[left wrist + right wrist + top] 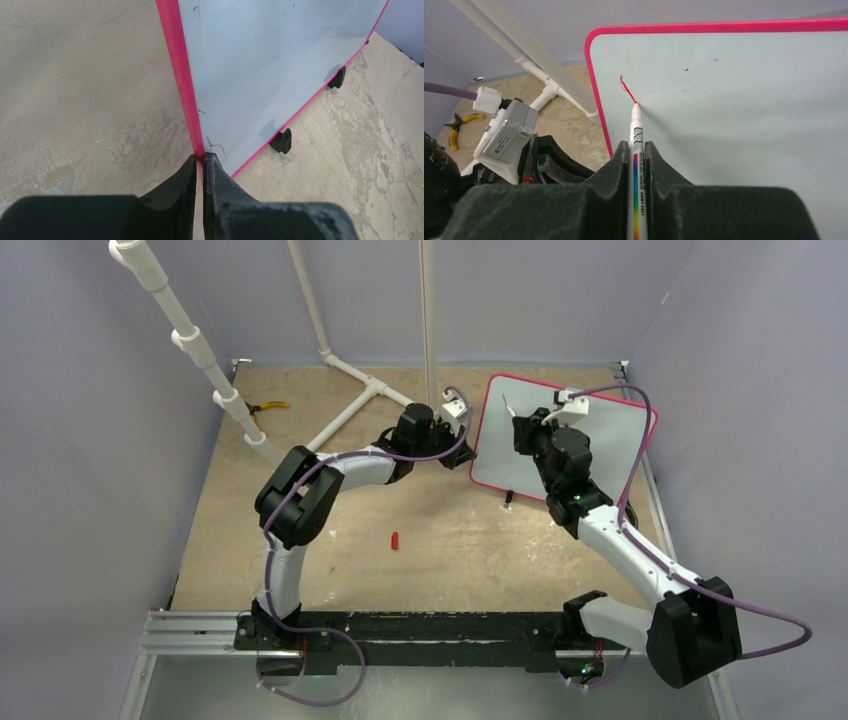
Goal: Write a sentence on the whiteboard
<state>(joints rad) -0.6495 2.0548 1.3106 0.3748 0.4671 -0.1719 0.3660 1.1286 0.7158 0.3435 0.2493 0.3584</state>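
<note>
Pressing marker (636,135) against whiteboard (734,100)

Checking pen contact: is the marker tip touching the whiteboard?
Touching. Right wrist view: the marker tip meets the whiteboard at the end of a red stroke, no gap visible.

You are seeing small black print running along the barrel of the marker (637,172), appearing to end in "2301", while the red stroke (626,88) on the whiteboard (749,125) and the label (498,146) on the grey housing (514,125) are showing nothing legible.
</note>
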